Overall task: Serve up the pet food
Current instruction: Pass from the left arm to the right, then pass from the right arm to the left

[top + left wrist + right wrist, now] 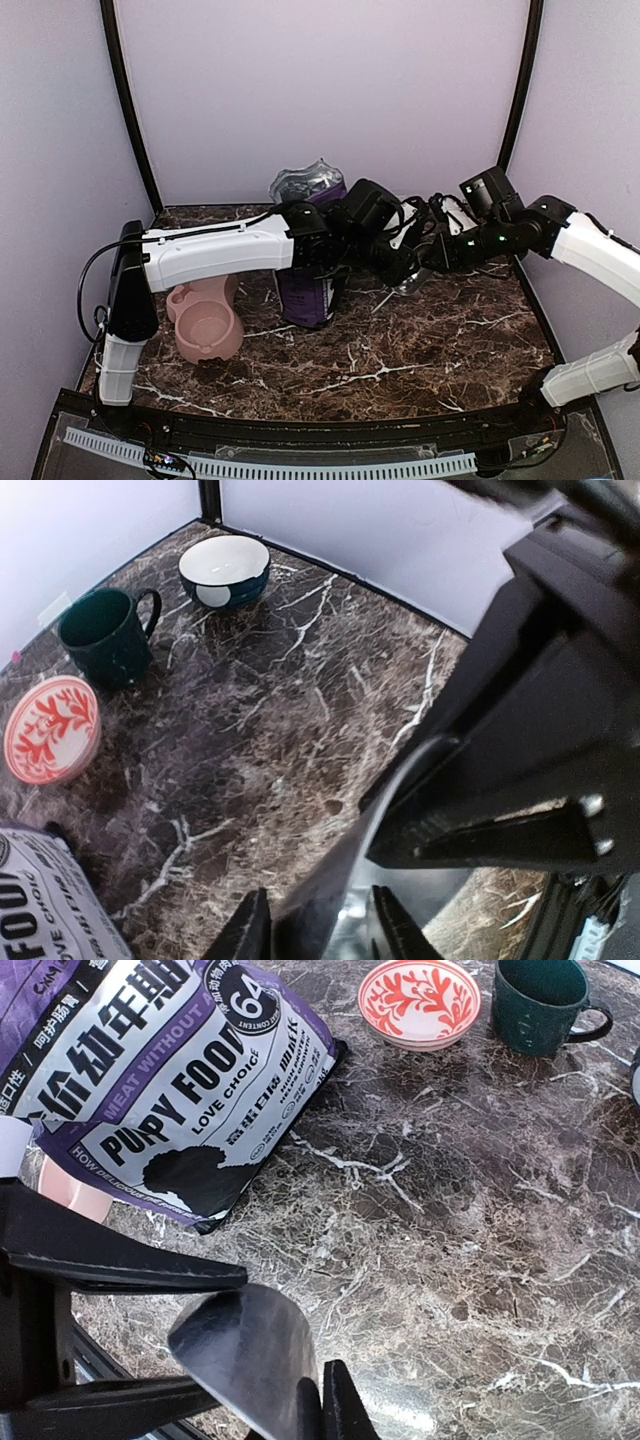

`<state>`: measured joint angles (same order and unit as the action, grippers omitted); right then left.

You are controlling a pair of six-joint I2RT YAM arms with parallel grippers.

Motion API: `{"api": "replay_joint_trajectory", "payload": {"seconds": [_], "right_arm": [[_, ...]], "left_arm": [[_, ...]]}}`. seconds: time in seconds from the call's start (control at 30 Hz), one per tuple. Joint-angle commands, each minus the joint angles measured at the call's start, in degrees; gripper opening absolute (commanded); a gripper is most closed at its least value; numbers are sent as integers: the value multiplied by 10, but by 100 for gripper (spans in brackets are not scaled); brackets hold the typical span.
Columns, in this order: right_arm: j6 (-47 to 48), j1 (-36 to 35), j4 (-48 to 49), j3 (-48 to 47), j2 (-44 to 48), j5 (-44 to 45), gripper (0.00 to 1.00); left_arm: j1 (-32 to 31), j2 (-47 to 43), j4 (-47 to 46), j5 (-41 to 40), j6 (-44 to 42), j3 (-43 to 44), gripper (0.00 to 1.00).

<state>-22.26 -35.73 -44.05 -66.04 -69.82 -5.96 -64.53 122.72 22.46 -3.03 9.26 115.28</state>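
The left arm [215, 255] and right arm [590, 245] meet above the table's middle. The left gripper [315, 930] stands parted; the right gripper [322, 1405] pinches a metal scoop [250, 1350].

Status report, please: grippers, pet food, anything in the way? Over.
Right gripper shut on scoop. Left gripper astride it, grip unclear. No kibble in view. Bag stands between scoop and bowl.

White arm links [215, 255], black joints [362, 212], black fingers [252, 932], dark cables [88, 278].
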Motion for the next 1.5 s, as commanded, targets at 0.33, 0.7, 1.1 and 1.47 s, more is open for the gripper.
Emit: {"api": "replay_joint_trajectory", "payload": {"seconds": [0.33, 0.7, 1.1, 1.47], "right_arm": [[-23, 28, 58, 42, 85, 51, 0], [-49, 45, 178, 60, 190, 57, 0], [-105, 44, 343, 120, 243, -9, 0], [-149, 44, 442, 149, 238, -71, 0]], "left_arm": [[-3, -56, 4, -9, -12, 31, 59], [34, -147, -19, 12, -12, -16, 63], [100, -288, -124, 86, 25, -181, 68], [115, -330, -201, 206, 51, -252, 69]]}}
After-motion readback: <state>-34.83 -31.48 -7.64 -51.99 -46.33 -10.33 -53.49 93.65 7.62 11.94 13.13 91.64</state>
